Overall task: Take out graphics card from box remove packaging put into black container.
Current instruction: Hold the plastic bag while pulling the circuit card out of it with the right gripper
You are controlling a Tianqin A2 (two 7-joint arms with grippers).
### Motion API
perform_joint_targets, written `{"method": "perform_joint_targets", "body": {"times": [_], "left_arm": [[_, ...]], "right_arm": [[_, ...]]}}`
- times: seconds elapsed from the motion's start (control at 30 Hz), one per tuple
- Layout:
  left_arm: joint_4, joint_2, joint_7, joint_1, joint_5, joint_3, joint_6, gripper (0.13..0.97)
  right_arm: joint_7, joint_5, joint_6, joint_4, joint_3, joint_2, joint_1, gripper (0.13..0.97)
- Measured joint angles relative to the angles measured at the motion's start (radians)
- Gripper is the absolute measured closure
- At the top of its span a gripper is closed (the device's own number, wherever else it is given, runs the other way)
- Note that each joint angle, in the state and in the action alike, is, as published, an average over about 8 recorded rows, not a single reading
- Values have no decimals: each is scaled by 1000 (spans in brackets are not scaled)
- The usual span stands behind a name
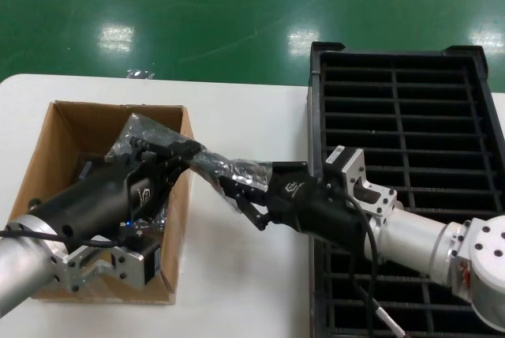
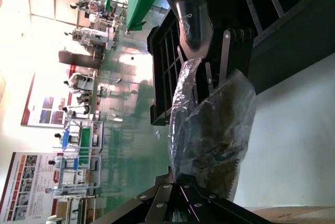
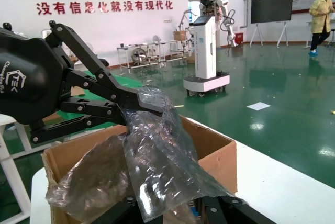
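Left pincer [image 1: 183,151] | right pincer [image 1: 230,184] | only left clamps packaging [image 1: 213,163] between

Both arms are silver tubes ending in glossy black housings with white logos. Each pincer, left [image 1: 188,151] and right [image 1: 230,188], has black linkage fingers with silver screws. A black cable runs along the right arm.

Head camera looks down; both wrist cameras closely share the packaging [image 1: 229,168].

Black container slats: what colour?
Black throughout, slats and frame alike; clearest in the head view.
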Motion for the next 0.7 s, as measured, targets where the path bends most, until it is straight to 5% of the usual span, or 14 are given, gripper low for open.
{"method": "perform_joint_targets", "body": {"times": [0.7], "left_arm": [[0,0,0,0,0,0,0,958]], "right_arm": [[31,5,3,82,11,45,-38,962]]}}
